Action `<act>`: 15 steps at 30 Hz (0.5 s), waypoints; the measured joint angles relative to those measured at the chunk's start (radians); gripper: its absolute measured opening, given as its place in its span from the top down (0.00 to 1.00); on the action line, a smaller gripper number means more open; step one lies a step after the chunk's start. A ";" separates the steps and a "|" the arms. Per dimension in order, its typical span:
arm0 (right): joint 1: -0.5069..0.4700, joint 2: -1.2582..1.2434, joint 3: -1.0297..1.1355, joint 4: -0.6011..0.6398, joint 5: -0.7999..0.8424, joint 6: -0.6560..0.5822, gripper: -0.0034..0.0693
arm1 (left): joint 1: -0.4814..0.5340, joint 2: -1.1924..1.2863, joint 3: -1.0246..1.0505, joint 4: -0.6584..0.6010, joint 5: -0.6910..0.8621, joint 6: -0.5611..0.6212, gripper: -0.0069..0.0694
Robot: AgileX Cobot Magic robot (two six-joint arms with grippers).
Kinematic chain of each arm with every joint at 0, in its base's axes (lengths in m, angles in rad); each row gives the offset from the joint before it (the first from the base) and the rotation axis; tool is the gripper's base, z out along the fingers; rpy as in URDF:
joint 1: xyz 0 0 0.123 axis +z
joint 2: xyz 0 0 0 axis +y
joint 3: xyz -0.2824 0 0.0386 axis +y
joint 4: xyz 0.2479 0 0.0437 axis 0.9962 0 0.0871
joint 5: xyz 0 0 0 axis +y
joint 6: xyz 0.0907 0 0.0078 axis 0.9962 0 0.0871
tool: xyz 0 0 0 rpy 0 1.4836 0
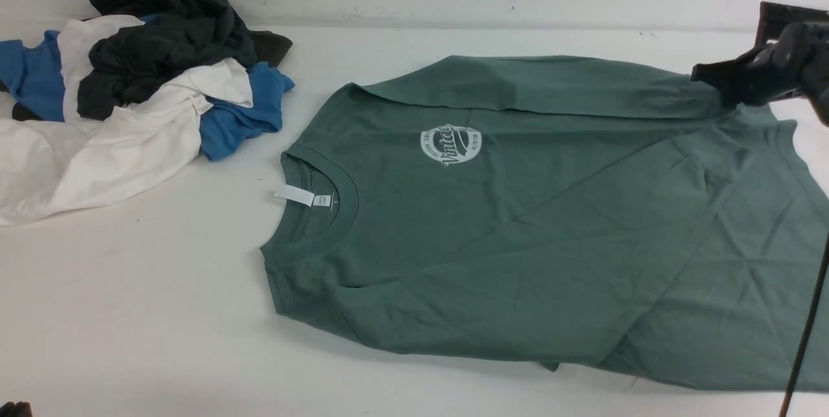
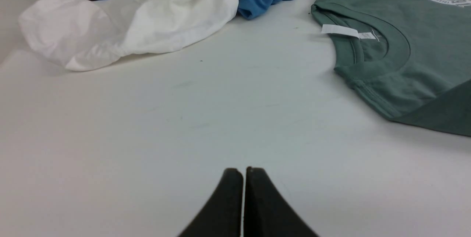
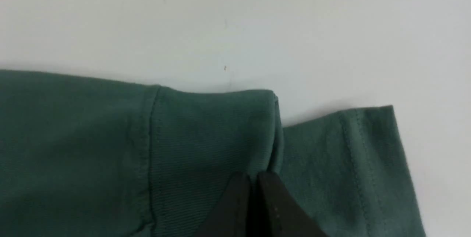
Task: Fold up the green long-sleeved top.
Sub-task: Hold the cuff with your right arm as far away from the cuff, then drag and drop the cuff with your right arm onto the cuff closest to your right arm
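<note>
The green top (image 1: pixel 550 229) lies flat on the table (image 1: pixel 129 313) just right of the clothes pile (image 1: pixel 142 80). Its collar (image 1: pixel 324 171) is the part nearest the pile, and its far sleeve (image 1: pixel 550 83) is laid along the far edge, running away from the pile. At the end of that sleeve, well away from the pile, the right gripper (image 3: pixel 254 178) has its fingers pressed together on the edge of the cuff (image 3: pixel 209 134), where the ribbed cloth bunches into them. The left gripper (image 2: pixel 243 172) sits low over bare table on the robot's side of the pile, fingers together and holding nothing. The main risk appears to be the bite itself: it takes only the rim of the cuff, so a quick lift could let the fabric slide out. I cannot tell whether the fingers also caught the layer under the cuff; if they did, moving the sleeve would drag the body and wrinkle it. Nothing pins the collar end by the pile, so a low, sideways pull may shift the whole top rather than fold it. The long sleeve may also twist or sag if it is carried by one end.
</note>
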 joint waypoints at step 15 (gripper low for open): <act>0.042 -0.518 0.222 -0.031 0.293 0.016 0.95 | 0.000 0.000 0.000 0.000 0.000 0.000 0.91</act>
